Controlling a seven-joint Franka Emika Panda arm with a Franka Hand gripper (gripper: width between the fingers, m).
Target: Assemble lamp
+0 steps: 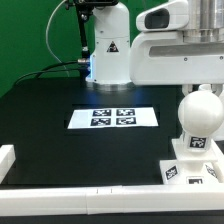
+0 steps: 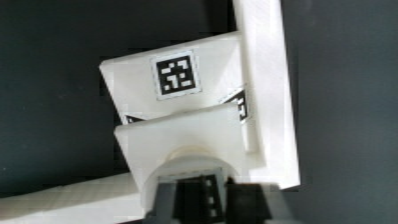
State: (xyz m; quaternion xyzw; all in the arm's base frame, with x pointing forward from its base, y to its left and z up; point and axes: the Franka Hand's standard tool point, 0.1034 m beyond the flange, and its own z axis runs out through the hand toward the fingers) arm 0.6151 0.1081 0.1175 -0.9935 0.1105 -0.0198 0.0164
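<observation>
The lamp's white bulb (image 1: 201,110) stands upright at the exterior view's right, its round head on top and a tag on its stem. Below it sits the flat white lamp base (image 1: 188,168), tagged on its faces. The arm's white hand (image 1: 183,52) hangs right above the bulb's head, and its fingers are hidden there. In the wrist view my gripper (image 2: 224,200) shows two dark fingers pressed close together, shut. Just past them lie a white tagged lamp part (image 2: 175,78) and a second white block (image 2: 178,135). Part of the bulb's tagged white stem shows between the fingers.
The marker board (image 1: 113,117) lies flat mid-table. A low white border wall (image 1: 90,203) runs along the front and the exterior view's left (image 1: 6,160), and shows as a white strip (image 2: 265,90) in the wrist view. The arm's white body (image 1: 107,45) stands at the back.
</observation>
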